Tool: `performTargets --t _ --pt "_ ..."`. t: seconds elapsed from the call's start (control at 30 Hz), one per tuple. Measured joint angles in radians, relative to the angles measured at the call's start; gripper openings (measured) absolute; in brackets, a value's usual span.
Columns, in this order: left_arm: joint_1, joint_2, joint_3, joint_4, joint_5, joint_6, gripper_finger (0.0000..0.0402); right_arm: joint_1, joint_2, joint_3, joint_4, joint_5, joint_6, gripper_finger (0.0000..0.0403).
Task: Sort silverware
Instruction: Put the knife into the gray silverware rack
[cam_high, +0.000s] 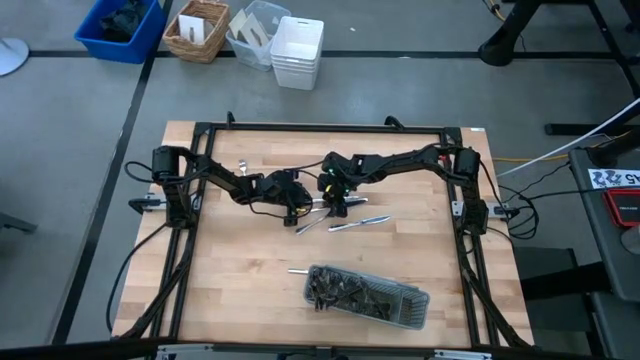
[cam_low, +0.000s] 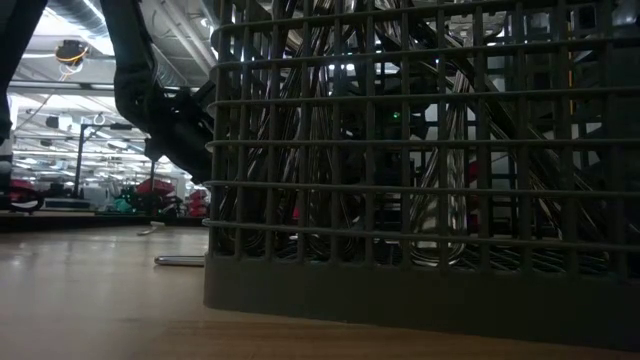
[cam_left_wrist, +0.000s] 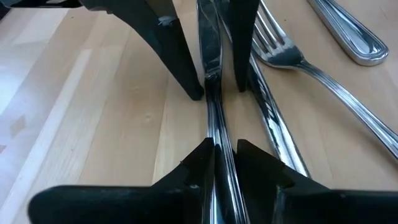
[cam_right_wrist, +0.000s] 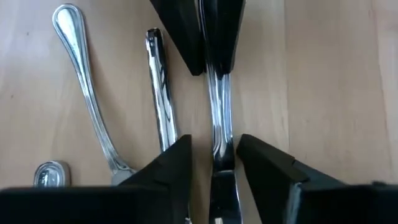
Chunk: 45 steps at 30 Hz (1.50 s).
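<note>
1. We see both grippers meeting over one piece of silverware, a knife (cam_left_wrist: 210, 56), lying on the wooden table (cam_high: 240, 270) up-table from the dark mesh tray (cam_high: 366, 296).
2. In the left wrist view, the left gripper (cam_left_wrist: 225, 152) has the knife's slim handle running straight between its two fingers (cam_left_wrist: 193, 168); the fingers stand close on either side of it, pressing or nearly pressing the metal.
3. In the right wrist view, the right gripper (cam_right_wrist: 213, 146) straddles the same knife (cam_right_wrist: 219, 124) from the opposite end; its fingers (cam_right_wrist: 171, 165) stand apart, with wood showing between each finger and the metal.
4. The two grippers face each other along the knife, fingertips near but not touching.
5. Just beside the held knife lie more loose pieces: a fork (cam_left_wrist: 292, 59), another slim handle (cam_right_wrist: 160, 87) and a rounded handle (cam_right_wrist: 78, 68), all flat on the table.
6. The tray, nearer the table's front edge than the grippers, holds a heap of silverware (cam_high: 345, 290); one piece (cam_high: 298, 270) lies just beside its end.
</note>
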<state>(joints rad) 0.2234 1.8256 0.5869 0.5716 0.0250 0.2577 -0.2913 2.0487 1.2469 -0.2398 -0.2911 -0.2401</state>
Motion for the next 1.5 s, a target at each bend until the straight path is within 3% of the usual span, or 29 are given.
performTargets --t 0.23,0.7,1.5 --pt "0.0 0.007 -0.005 0.108 -0.003 -0.038 0.006 0.0 -0.001 0.004 -0.016 0.108 -0.002 0.0145" --pt "0.0 0.005 -0.003 0.17 -0.003 -0.042 0.0061 -0.002 -0.003 0.004 -0.067 0.144 -0.001 0.0042" --pt "-0.001 0.002 -0.003 0.062 -0.003 0.048 0.0061 -0.006 0.001 0.034 -0.061 0.042 0.056 0.0043"
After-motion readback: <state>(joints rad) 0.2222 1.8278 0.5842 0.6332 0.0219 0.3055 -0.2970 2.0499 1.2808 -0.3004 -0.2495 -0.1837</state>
